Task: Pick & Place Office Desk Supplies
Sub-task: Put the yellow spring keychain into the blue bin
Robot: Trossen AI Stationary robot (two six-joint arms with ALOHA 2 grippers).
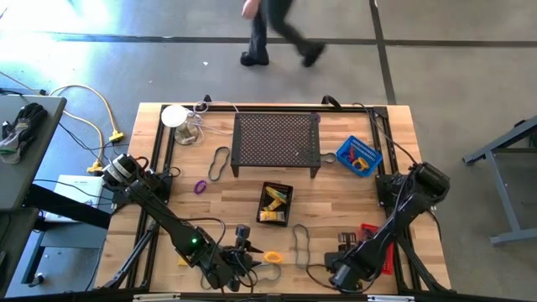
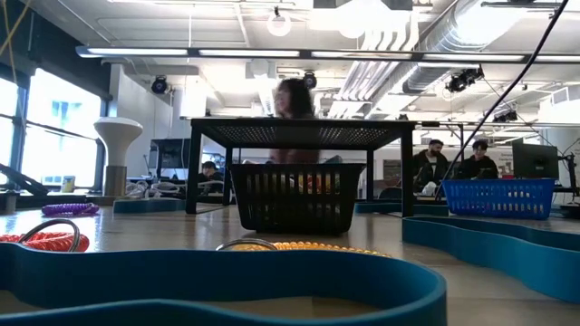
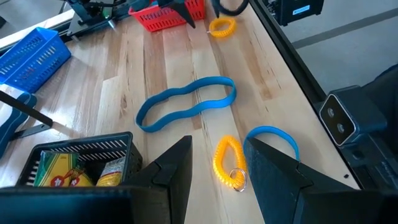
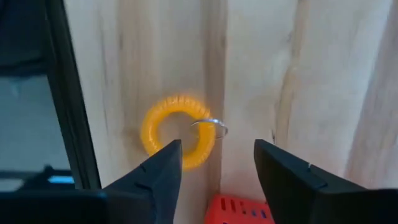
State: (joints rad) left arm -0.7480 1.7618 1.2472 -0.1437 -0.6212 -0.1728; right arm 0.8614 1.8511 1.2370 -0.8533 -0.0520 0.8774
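Note:
Two yellow coil rings with metal key loops lie flat on the wooden table. One coil lies just ahead of my left gripper, whose fingers stand open on either side without touching it; the high view shows this coil by the near edge. The other coil lies under my right gripper, which points down, open, just above it, beside the red basket. A black basket holds yellow packets. Blue band loops lie flat on the table.
The black perforated stand is at the far middle, with the blue basket to its right. A purple ring and a band loop lie to the left. A white lamp-like object stands far left. A person walks beyond the table.

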